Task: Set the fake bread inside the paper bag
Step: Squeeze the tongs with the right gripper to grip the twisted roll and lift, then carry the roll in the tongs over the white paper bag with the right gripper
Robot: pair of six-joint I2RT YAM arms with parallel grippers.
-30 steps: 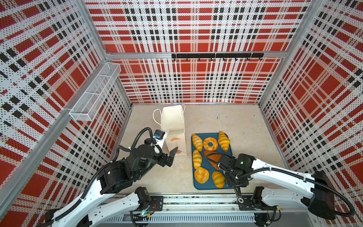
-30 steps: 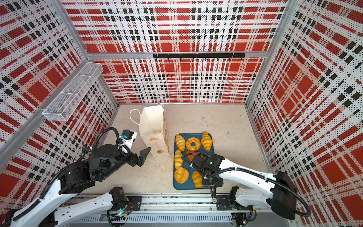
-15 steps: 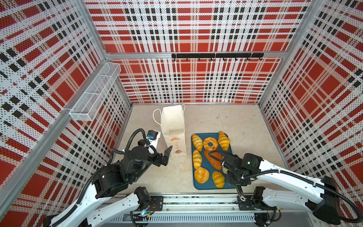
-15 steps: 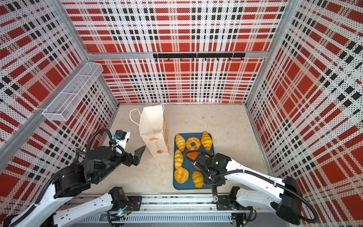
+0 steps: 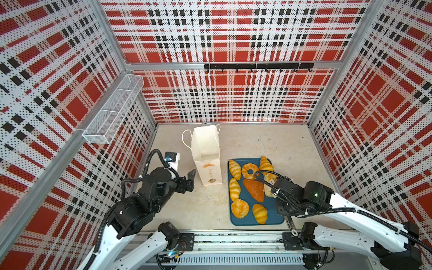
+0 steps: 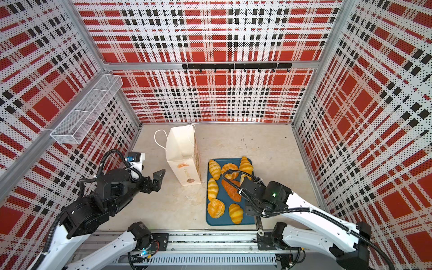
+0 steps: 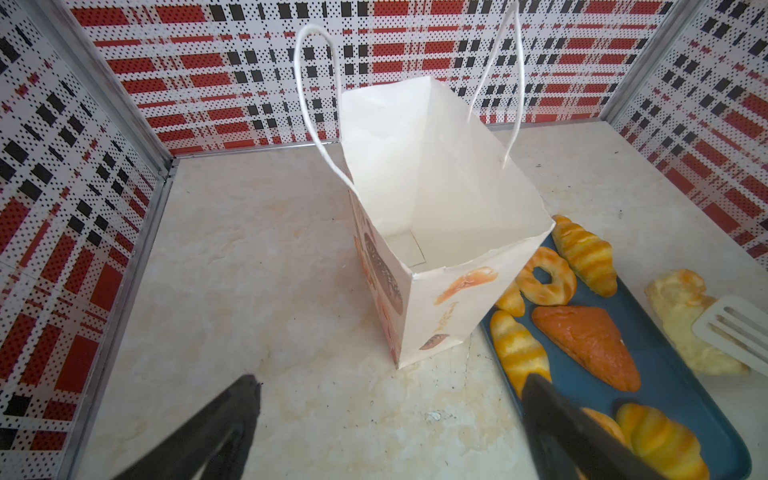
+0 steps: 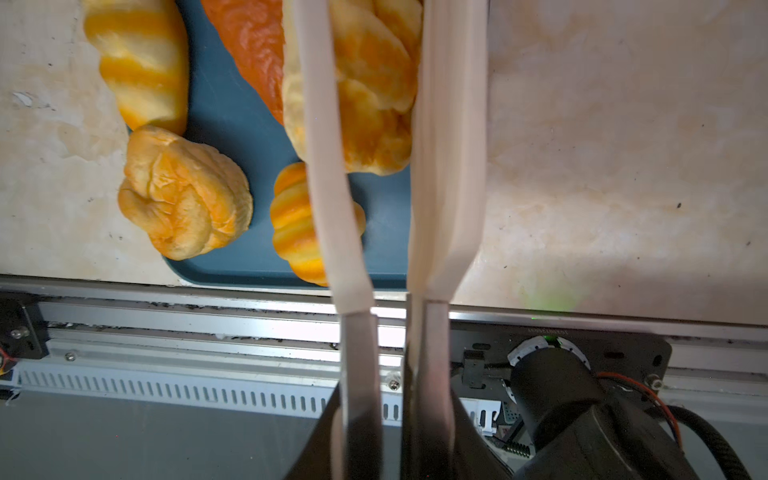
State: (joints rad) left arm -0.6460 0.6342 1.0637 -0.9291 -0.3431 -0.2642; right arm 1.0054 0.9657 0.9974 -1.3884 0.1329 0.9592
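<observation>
1. The paper bag (image 7: 436, 166) is white matt paper, a bit creased, with thin cord handles.
2. The fake bread (image 5: 239, 208) looks smooth and shiny, like soft plastic.
3. The tray (image 5: 272, 221) is smooth, dull blue-green plastic.
4. The table (image 5: 205, 205) looks like pale, smooth stone.
5. The basket (image 5: 112, 109) is white metal mesh.

The fake bread (image 5: 253, 189) on tray (image 5: 245, 221), right of paper bag (image 5: 208, 173)

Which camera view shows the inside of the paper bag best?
The left wrist view: it looks into the paper bag down to its floor. Both top views show it smaller, from above; the right wrist view misses it.
</observation>
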